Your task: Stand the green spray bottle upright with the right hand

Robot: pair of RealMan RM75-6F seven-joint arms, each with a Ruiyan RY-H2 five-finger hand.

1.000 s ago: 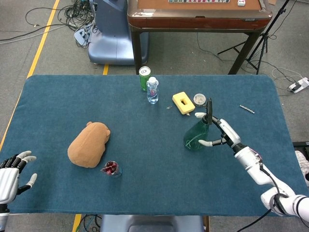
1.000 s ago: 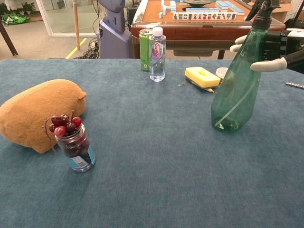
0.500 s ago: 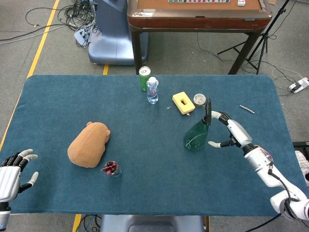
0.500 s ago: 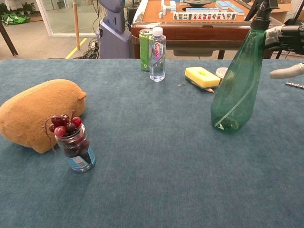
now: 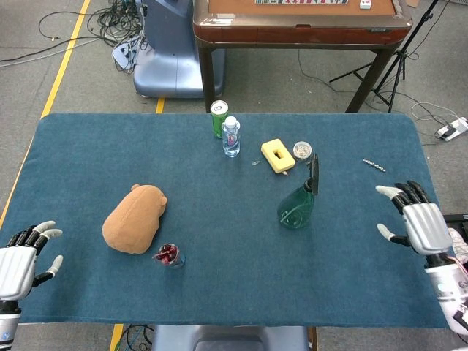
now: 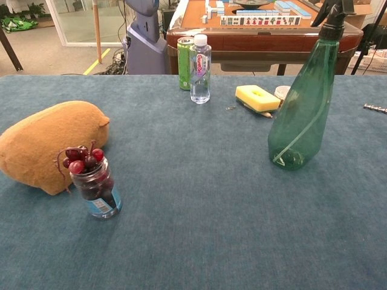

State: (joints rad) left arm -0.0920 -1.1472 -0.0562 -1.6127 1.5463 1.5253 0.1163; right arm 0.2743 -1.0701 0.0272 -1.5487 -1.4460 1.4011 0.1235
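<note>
The green spray bottle (image 5: 298, 202) stands upright on the blue table, right of centre, its black nozzle on top; the chest view shows the same bottle (image 6: 304, 109) free-standing with nothing touching it. My right hand (image 5: 418, 223) hangs open near the table's right edge, well apart from the bottle, fingers spread. At the front left corner my left hand (image 5: 22, 256) is open and holds nothing. Neither hand shows in the chest view.
A brown plush toy (image 5: 134, 218) and a small jar of cherries (image 5: 170, 256) lie left of centre. At the back stand a green can (image 5: 219, 117), a water bottle (image 5: 231, 137), a yellow sponge (image 5: 278, 155) and a small round lid (image 5: 303, 151). A drill bit (image 5: 374, 165) lies at the right.
My right hand let go of the spray bottle and drew back to the table's right edge. The bottle stays standing. The left hand barely shifted.
</note>
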